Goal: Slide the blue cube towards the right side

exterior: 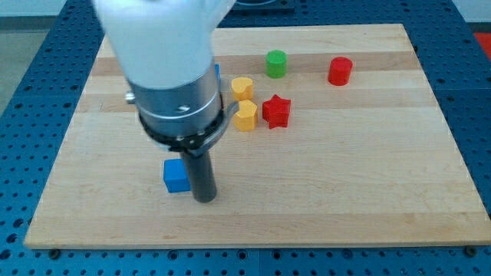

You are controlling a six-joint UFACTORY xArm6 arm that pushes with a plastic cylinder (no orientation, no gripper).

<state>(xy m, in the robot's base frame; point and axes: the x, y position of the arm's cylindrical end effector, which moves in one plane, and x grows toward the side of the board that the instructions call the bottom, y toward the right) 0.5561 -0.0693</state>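
A single camera looks down at an angle on a pale wooden bench point(368, 184) set on a blue perforated base. The robot arm point(173, 69) comes in from the view's top left, a white upper section blurred above a wide grey metal collar, and it ends in a straight dark rod. There is no hand on this arm and nothing is grasped; the rod can only push. My tip point(204, 199) rests on the board in the lower left part of the view, just beside the blue cube point(176, 176), on the cube's right and slightly nearer the view's bottom; whether the two actually touch cannot be told. The blue cube, the block to be slid rightward, sits alone in that lower left area, well apart from the others. As a judgement, the tip is on the wrong side for the push: to send the cube right it would need to come round to the cube's left face, so the slide looks barely begun or not begun. Toward the view's top, near the middle, two yellow blocks point(244, 101) of rounded shape stand one above the other, with a red star point(276, 111) just beside the lower one. A green cylinder point(276, 64) stands above them and a red cylinder point(340, 70) lies further right. A sliver of another blue block point(217, 74) shows behind the collar, its shape hidden. The cube's straight path rightward looks free of blocks
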